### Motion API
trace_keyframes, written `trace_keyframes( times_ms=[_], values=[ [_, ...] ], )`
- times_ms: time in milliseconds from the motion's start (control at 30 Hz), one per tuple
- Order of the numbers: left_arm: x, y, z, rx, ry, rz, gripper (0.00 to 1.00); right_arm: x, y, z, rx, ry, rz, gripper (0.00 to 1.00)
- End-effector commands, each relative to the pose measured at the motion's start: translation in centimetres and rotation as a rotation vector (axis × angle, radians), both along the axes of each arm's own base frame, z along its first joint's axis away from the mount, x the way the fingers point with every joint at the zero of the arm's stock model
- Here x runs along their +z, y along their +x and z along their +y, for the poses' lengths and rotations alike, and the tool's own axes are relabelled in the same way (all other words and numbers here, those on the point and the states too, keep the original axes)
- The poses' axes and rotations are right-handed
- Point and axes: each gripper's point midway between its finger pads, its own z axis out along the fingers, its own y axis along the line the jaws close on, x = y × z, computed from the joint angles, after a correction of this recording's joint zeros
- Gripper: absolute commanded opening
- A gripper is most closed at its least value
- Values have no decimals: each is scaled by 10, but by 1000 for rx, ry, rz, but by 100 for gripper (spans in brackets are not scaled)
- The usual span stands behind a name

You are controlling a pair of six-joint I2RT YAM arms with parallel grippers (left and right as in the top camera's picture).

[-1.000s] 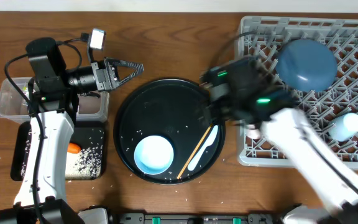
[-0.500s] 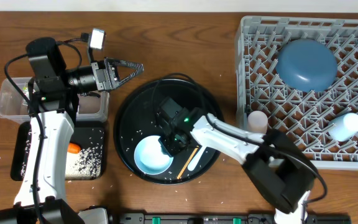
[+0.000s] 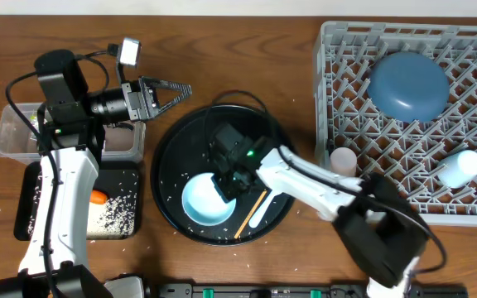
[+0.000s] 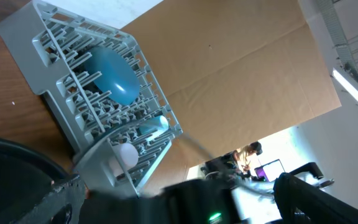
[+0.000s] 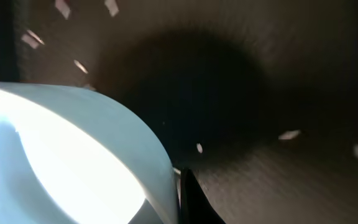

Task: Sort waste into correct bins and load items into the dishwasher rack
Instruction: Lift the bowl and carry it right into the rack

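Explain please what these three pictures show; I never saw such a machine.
These are two robot arms at a table. One picture looks down from above; the other two come from cameras on each wrist. The left hand is open and holds nothing. The right hand is at the rim of a pale bowl on a round black tray, beside a white spoon and a chopstick; whether it grips the bowl, I cannot tell. The grey rack holds a blue bowl, a pink cup and a blue cup.

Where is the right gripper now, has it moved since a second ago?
Yes. The right gripper has swung left, away from the dishwasher rack, and now sits at the bowl on the round black tray.
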Motion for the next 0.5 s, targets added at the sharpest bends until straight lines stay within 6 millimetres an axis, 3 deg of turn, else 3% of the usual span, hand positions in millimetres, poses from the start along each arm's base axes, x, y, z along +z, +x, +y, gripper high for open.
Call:
trace_keyframes(
  times_ms=[0,67,200,300,333,467],
  values=[
    [1,-1,1,-7,0,-18,98,75,33,-9,-77,89,-167,1],
    [1,-1,0,-7,0,-18,98,95,41,-26,-119,75,-222,1],
    [1,-1,1,-7,0,-18,98,138,63,-108,-305,-82,-383,1],
    [1,-1,1,-7,0,-18,98,169,76,-196,-503,-273,-510,1],
    [1,-1,0,-7,0,-18,98,182,78,-236,-594,-364,-559,1],
    [1,-1,0,-7,0,-18,98,221,69,-356,-774,-653,-660,1]
  ],
)
